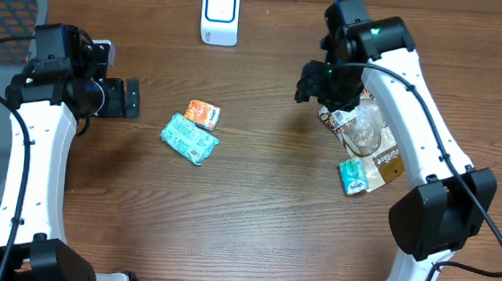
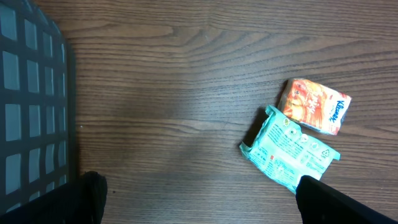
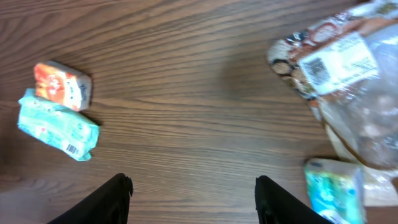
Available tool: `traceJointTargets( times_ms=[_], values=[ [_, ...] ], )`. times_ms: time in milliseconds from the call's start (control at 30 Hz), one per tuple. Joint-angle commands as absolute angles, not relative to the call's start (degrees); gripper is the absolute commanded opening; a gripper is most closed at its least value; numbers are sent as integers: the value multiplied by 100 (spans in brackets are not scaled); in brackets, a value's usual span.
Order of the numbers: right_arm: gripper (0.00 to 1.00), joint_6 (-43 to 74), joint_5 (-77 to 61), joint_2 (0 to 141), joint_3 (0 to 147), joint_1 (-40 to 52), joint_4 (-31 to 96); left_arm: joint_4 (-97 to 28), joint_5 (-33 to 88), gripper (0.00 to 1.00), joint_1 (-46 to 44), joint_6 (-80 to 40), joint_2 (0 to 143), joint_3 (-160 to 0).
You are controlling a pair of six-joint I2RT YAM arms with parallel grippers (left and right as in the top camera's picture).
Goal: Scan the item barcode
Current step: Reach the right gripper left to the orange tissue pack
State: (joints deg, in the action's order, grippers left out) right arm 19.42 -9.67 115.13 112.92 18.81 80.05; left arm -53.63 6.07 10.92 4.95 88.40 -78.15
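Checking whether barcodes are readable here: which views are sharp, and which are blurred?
Left wrist: crisp, print on the orange pack and teal pack legible. Right wrist: soft, the barcode on the bag label smeared. Overhead: even light, sharp, items small.

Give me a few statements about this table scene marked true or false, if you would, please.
1. The orange pack lies right beside the teal pack. True.
2. The right gripper holds the clear bag. False: its jaws are open and empty, and the bag lies on the table.
3. The white scanner sits inside the grey basket. False: it stands on the table, apart from the basket.
4. The left gripper is open. True.
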Motion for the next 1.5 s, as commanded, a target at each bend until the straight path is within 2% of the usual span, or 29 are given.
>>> traceJointTargets(
  times_ms=[0, 533, 733, 1200, 1467],
  values=[
    [62, 1909, -1000, 11306, 11443, 1992, 7900, -5356, 692, 100, 1085, 642, 8840, -7856],
    [62, 1999, -1216, 11327, 11212, 2410, 7269, -5356, 692, 99, 1085, 642, 8840, -7856],
    [62, 2088, -1942, 11452, 10781, 2582, 6364, -5356, 692, 99, 1085, 642, 8840, -7856],
    [60, 2279, -1957, 12363, 10167, 3341, 3699, -5356, 692, 99, 1085, 642, 8840, -7856],
    [60, 2270, -1691, 13072, 10165, 3551, 3186, -5356, 692, 100, 1085, 642, 8840, -7856]
  ],
)
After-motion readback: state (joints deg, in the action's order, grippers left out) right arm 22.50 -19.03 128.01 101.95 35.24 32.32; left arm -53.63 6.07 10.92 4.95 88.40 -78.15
